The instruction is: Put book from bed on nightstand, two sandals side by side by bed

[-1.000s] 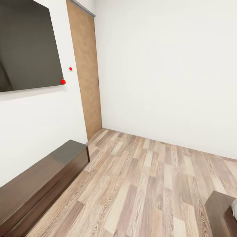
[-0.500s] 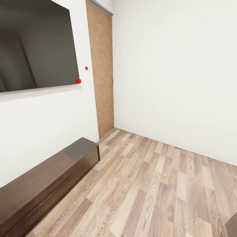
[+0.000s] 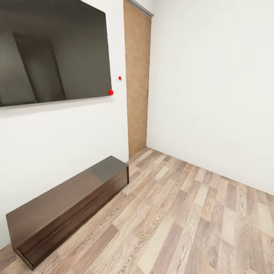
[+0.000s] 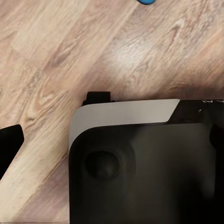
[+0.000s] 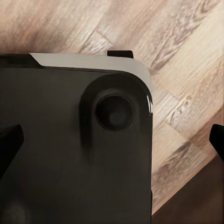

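Both wrist cameras look down past the robot's dark base (image 4: 144, 172) at the plank floor (image 4: 56, 51); how far either gripper stands open I cannot tell. A sliver of blue sandal (image 4: 147, 1) lies on the floor. Ahead, a long dark dresser (image 3: 72, 209) sits beneath a wall screen (image 3: 53, 49), beside a brown door (image 3: 137, 76).

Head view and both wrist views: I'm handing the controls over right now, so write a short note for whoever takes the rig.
Grippers: each wrist view looks down over the robot's dark base at the plank floor; whether either gripper is open or shut cannot be told, and nothing is seen held.
Things: the head faces a room corner with a long low dark dresser, a black wall screen and a tan door. A bright blue sliver at the edge of the left wrist view may be a sandal.
Done: nothing visibly.
Left: find the bed, move the book, pair the sandals.
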